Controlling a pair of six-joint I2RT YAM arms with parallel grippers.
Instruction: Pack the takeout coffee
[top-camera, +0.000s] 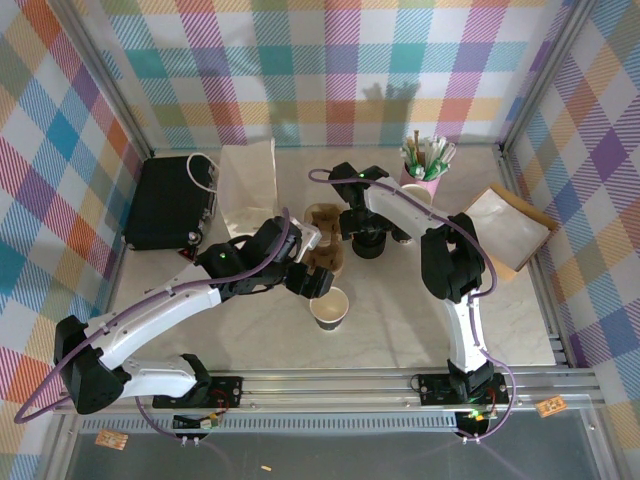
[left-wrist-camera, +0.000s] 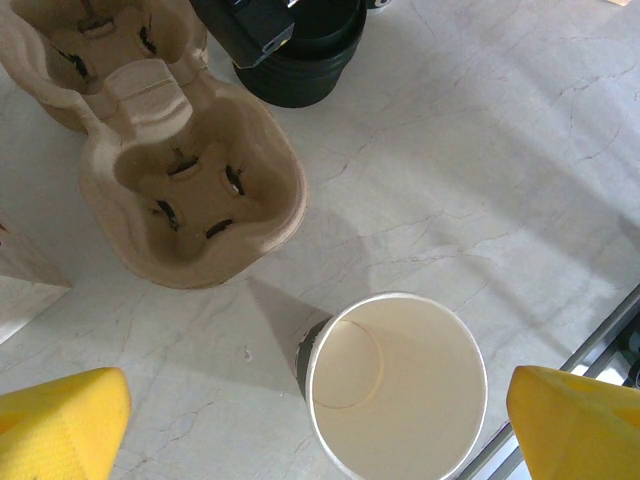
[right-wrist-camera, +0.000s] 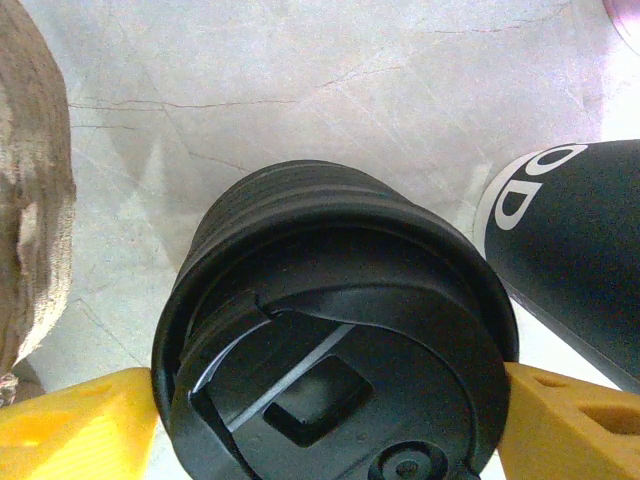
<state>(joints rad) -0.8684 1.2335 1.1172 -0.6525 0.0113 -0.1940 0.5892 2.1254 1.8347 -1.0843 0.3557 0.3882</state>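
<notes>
**Lid Not Yet On, Carrier Waiting**

Biggest first: an empty cardboard carrier (left-wrist-camera: 190, 190) on the table (left-wrist-camera: 480, 170), wells open, just beside a stack of black lids (right-wrist-camera: 330, 320). Right over that stack, the right gripper (right-wrist-camera: 330, 425), yellow fingers (right-wrist-camera: 80, 430) spread wide and hard up against either side of the top lid (squeezing or merely flanking? cannot tell). Down by the arm bases, the cup (left-wrist-camera: 400, 390): upright, uncovered, near the carrier but apart from it. Straddled from above by the left gripper (left-wrist-camera: 318, 425), jaws at full stretch, gripping nothing.

Reads as the lid-fetching step, with packing some way off. Next up, by the look of it: peel off one lid, not two, carry it across, press it level onto the rim, then lower the cup into a well.

Writing: white letters "OD" on a second, dark cup (right-wrist-camera: 570, 270) beside the lids, remainder cut off. Nothing else readable.
</notes>
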